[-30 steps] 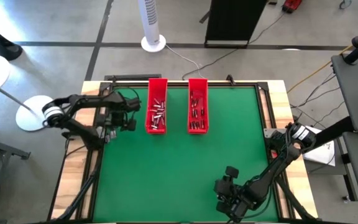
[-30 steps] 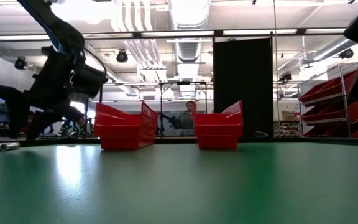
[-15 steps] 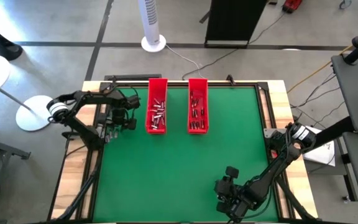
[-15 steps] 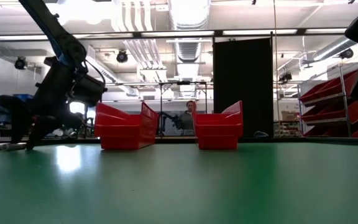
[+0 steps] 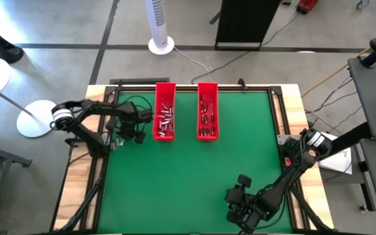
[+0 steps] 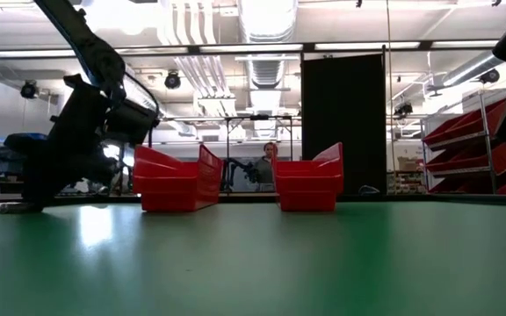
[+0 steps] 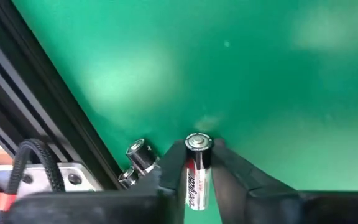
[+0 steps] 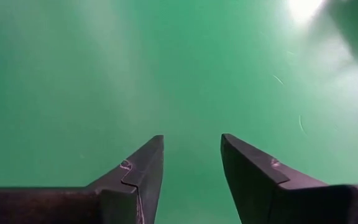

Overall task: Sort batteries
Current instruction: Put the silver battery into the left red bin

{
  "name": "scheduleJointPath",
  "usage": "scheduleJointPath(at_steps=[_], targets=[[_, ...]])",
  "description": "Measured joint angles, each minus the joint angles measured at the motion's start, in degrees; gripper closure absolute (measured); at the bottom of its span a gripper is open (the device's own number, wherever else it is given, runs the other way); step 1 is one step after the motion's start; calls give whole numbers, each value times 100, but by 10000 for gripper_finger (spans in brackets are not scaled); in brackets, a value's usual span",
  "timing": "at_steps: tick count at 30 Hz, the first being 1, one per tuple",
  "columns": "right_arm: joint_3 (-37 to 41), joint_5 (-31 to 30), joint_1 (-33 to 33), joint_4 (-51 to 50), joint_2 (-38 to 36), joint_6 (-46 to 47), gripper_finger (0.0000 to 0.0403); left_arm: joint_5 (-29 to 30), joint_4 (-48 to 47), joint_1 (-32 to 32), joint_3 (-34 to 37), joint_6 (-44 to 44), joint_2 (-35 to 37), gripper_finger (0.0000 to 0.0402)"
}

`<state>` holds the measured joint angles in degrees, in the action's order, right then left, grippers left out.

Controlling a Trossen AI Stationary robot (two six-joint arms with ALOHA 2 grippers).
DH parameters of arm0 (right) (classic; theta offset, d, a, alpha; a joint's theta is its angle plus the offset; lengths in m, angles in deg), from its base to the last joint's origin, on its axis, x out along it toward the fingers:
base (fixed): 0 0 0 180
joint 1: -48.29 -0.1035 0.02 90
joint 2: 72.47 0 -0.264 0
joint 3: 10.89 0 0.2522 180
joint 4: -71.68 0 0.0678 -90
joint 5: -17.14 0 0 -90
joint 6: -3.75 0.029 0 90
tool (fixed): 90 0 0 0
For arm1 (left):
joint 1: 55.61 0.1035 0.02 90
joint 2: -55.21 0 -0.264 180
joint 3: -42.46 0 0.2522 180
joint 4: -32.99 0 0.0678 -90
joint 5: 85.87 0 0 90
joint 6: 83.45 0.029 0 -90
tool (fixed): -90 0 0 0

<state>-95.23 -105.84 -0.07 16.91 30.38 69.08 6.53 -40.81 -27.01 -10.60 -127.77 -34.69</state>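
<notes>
Left end effector (image 7: pixel 199 163) is clenched on a small silvery cylindrical battery with a red-and-dark label (image 7: pixel 198 171), low over the green tabletop (image 5: pixel 188 170) near its left edge, just beside the left long narrow red plastic tray (image 5: pixel 165 111); two more small silvery batteries (image 7: pixel 135 163) lie by the black frame rail. Both that tray and the right red plastic tray (image 5: pixel 207 110) hold many tiny batteries. Right end effector (image 8: pixel 191 162) waits near the tabletop's front edge, fingers apart, gripping nothing.
</notes>
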Motion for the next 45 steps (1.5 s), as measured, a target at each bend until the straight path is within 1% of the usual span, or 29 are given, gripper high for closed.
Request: scheduleJointPath(at_steps=[3, 5, 7, 12, 15, 19, 22, 27, 31, 36, 42, 45], targets=[[0, 25, -2, 4, 0, 75, 256, 179, -49, -326, -8, 27, 38, 381], [0, 47, -8, 12, 0, 123, 261, 203, -86, -491, -16, 33, 125, 381], [0, 47, -13, 13, 0, 208, 265, 64, -138, -614, -73, 33, 288, 381], [0, 49, -13, 26, 0, 229, 273, 147, -536, -725, -430, 28, 960, 381], [0, 47, -13, 66, 0, 227, 277, 277, -493, -731, -711, -47, 1450, 381], [0, 47, -11, 102, 0, 226, 280, 563, -330, -730, -1129, -128, 1930, 376], [0, 47, -11, 104, 0, 214, 280, 726, 418, -744, -1314, -120, 2165, 375], [0, 47, -10, 103, 0, 122, 271, 737, 2377, -898, -1349, 288, 2298, 373], [0, 45, -11, 100, 0, -2, 264, 736, 3226, -958, -1349, 503, 2200, 370], [0, 44, -9, 102, 0, -165, 258, 877, 3354, -956, -1348, 718, 2003, 345], [0, 44, -9, 102, 0, -356, 263, 897, 3252, -961, -1347, 670, 1930, 277], [0, 44, 0, 102, 0, -588, 270, 817, 2824, -978, -1347, 365, 2102, 244]])
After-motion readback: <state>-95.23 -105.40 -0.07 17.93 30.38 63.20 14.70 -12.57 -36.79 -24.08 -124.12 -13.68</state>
